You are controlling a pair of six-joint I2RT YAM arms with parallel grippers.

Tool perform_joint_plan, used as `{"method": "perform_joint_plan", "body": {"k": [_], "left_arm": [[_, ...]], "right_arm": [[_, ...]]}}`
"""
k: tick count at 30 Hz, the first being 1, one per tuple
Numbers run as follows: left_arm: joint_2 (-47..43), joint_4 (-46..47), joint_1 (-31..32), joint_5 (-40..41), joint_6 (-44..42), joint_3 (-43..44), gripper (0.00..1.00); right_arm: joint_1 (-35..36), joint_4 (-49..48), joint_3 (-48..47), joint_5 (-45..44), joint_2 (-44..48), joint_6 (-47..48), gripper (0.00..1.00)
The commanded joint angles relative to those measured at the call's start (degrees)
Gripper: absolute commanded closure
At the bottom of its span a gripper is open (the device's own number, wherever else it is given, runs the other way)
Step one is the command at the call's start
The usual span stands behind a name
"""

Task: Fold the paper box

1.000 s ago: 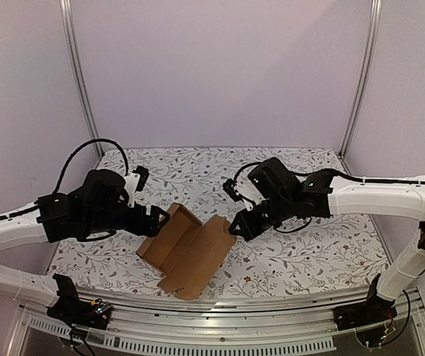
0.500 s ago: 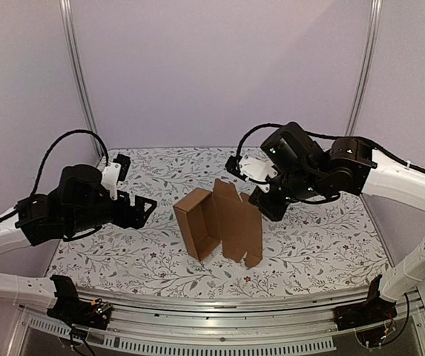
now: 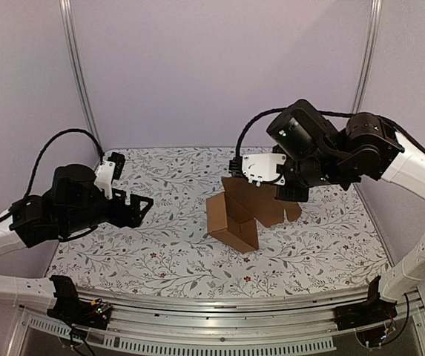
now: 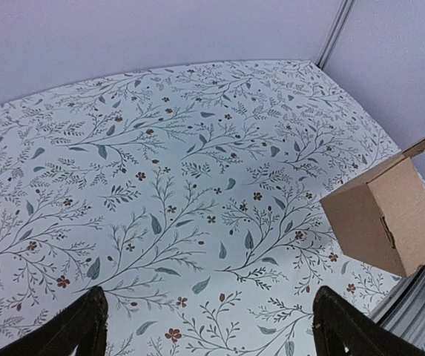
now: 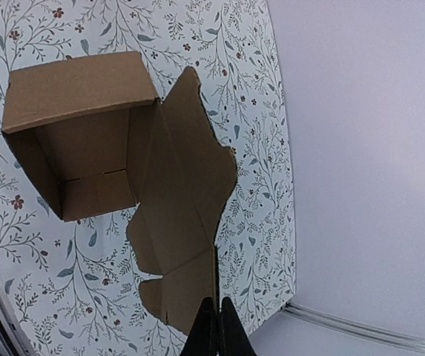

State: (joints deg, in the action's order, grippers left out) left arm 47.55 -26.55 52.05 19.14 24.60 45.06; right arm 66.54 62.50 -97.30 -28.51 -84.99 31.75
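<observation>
Clamps paper box [image 3: 231, 219] by a flap in right jaws. Holds left jaws apart, well to its left. Floral tabletop [image 3: 160, 252], lilac walls [image 3: 219, 74].

Paper box [image 5: 169, 194] flap in right pincer [image 5: 213, 308]

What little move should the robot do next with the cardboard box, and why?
Probably swing the paper box round with the right gripper, then let it go. The right gripper pinches only the edge of the lid flap, so the box hangs tilted, while the left gripper is open, empty and well apart from it.
</observation>
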Motion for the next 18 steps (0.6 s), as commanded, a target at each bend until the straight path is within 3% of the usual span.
{"method": "perform_joint_plan", "body": {"k": [1, 6, 18], "left_arm": [[-1.1, -1.0, -0.6, 0.1, -0.6, 0.0, 0.06], [-1.6, -1.0, -0.6, 0.2, -0.4, -0.5, 0.06], [-1.9, -1.3, -0.6, 0.6, -0.3, -0.8, 0.06]], "right_arm": [[0.6, 12.8, -6.8, -10.0, -5.3, 7.6, 1.00], [0.6, 23.4, -11.7, -14.9, -12.2, 6.9, 1.00], [0.9, 25.6, -17.8, -11.2, -24.6, 7.2, 1.00]]}}
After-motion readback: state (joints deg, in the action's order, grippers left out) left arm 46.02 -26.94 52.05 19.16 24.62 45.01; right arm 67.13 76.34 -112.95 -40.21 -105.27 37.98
